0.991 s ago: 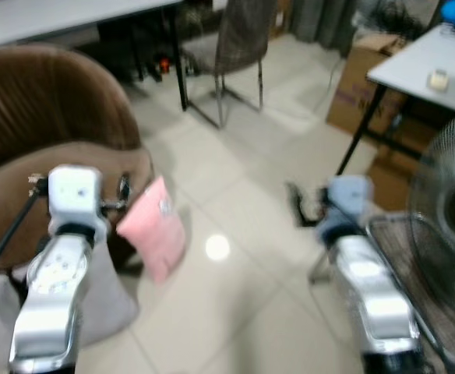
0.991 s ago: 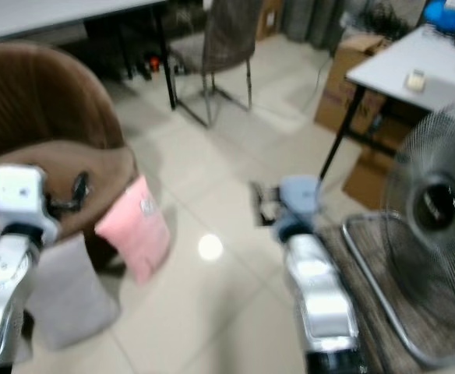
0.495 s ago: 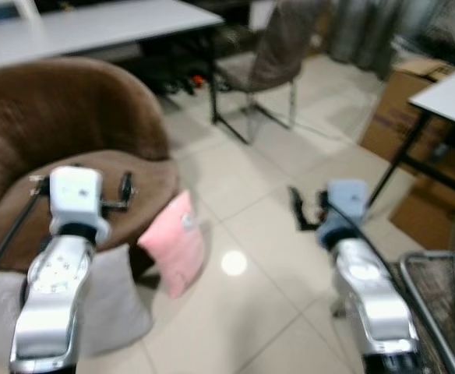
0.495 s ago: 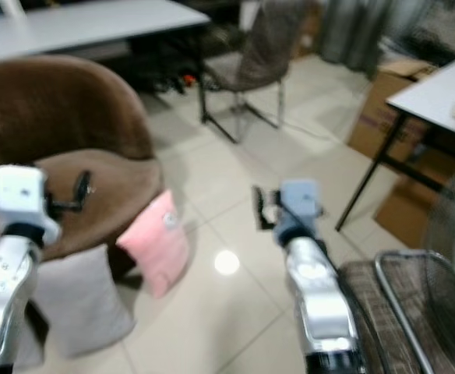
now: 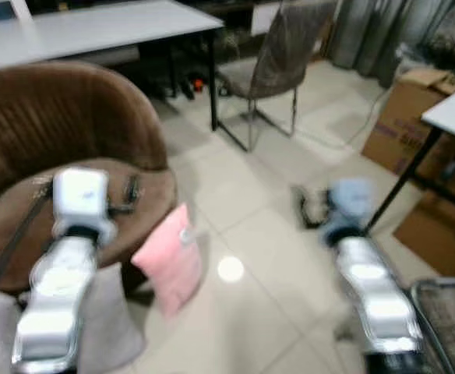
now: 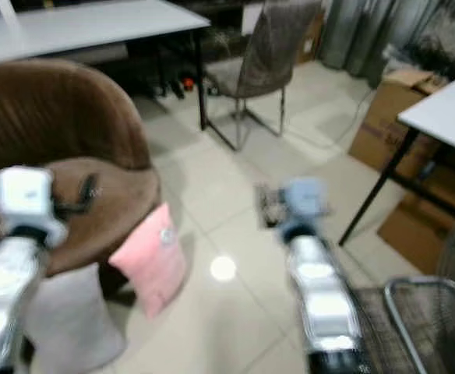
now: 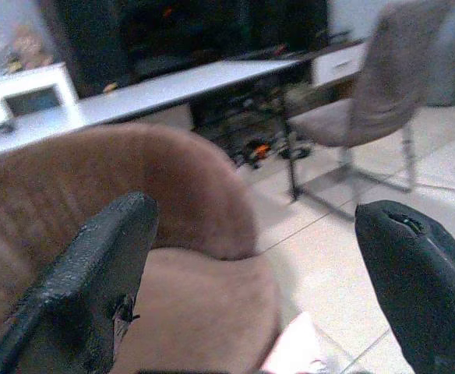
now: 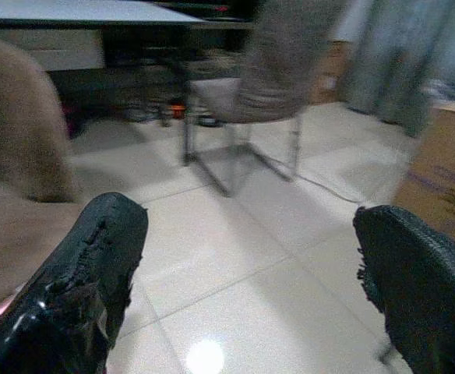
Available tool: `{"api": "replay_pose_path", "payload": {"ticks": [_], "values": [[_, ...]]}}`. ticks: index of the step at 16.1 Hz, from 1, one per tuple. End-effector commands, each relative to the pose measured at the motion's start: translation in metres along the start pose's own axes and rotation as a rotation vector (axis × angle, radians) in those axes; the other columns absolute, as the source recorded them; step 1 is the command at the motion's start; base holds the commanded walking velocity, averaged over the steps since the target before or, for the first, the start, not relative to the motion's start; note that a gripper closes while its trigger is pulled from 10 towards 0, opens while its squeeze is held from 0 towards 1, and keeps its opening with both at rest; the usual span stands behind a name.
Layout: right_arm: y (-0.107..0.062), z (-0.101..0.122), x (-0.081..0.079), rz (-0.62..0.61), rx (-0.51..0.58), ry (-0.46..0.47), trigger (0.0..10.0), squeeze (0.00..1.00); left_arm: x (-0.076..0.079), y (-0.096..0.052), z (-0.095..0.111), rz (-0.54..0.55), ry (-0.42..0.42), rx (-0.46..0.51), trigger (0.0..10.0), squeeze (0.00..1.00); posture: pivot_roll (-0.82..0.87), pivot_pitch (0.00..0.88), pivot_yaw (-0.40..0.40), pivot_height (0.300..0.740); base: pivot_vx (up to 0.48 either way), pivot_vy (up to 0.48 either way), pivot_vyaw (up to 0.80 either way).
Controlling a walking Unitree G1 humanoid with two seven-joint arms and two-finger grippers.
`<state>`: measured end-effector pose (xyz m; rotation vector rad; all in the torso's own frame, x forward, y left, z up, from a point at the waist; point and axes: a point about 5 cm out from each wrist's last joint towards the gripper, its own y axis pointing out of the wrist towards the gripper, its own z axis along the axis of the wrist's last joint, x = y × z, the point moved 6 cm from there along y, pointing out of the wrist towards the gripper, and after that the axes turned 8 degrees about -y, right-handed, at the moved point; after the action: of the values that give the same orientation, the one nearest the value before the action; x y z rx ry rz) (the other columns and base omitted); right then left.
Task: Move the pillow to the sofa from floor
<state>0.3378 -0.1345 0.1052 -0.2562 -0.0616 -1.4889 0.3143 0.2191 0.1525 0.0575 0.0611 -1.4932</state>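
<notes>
Head views: you turned the cam left; sofa slid more into view. Pink pillow leaned on it, on the floor.
L wrist: left gripper spread wide.
R wrist: right gripper wide too, holding nothing.

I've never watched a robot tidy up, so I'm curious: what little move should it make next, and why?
Probably keep turning left, toward the pink pillow. The pillow stands on the floor, leaning against the brown sofa, and both grippers hang open and empty above it, the left one nearer.
</notes>
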Motion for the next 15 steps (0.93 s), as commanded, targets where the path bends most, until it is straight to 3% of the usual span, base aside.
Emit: {"api": "replay_pose_path", "payload": {"ticks": [1,6,15], "values": [[0.0006,0.0013,0.0148,-0.038,0.003,-0.021,10.0,1.00,0.0080,0.0015,0.0055,-0.021,-0.001,0.019,10.0,0.00,0.00,0.000,0.009,0.740,0.371,0.000,0.00],[0.0020,0.0020,0.0139,-0.030,0.008,-0.035,10.0,1.00,0.0098,0.0008,0.0041,-0.026,0.001,0.018,10.0,0.00,0.00,0.000,0.006,0.740,0.371,0.000,0.00],[0.0045,0.0022,0.0120,-0.020,0.008,-0.047,10.0,1.00,0.0086,0.0001,0.0025,-0.020,0.002,0.017,10.0,0.00,0.00,0.000,-0.003,0.740,0.362,0.000,0.77]]}}
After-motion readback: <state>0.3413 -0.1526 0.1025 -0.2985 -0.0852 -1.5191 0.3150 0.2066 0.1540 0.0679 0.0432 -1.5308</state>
